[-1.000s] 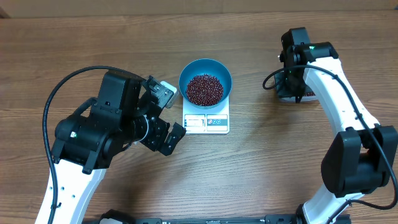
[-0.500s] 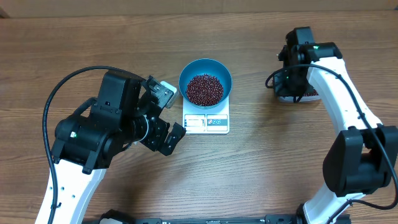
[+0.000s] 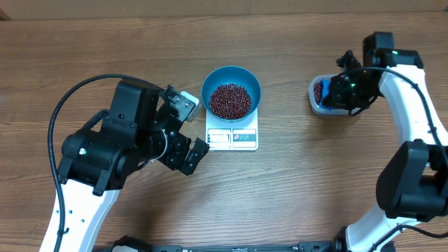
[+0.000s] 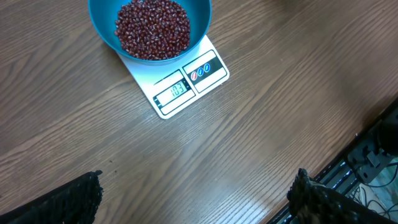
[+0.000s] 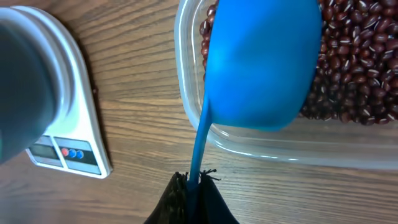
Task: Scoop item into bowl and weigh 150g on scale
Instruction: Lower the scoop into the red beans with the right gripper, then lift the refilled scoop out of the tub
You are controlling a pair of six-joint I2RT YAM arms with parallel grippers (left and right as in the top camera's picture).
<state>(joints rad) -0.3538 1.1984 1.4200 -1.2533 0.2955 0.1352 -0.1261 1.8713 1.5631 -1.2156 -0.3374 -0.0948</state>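
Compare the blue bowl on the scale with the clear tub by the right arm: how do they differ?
The bowl is round and opaque bright blue; the tub is clear plastic with straight sides. The bowl sits on the scale; the tub rests directly on the table. Nothing hangs over the bowl, while the blue scoop, held in the right gripper, is over the tub. Both hold red-brown beans.
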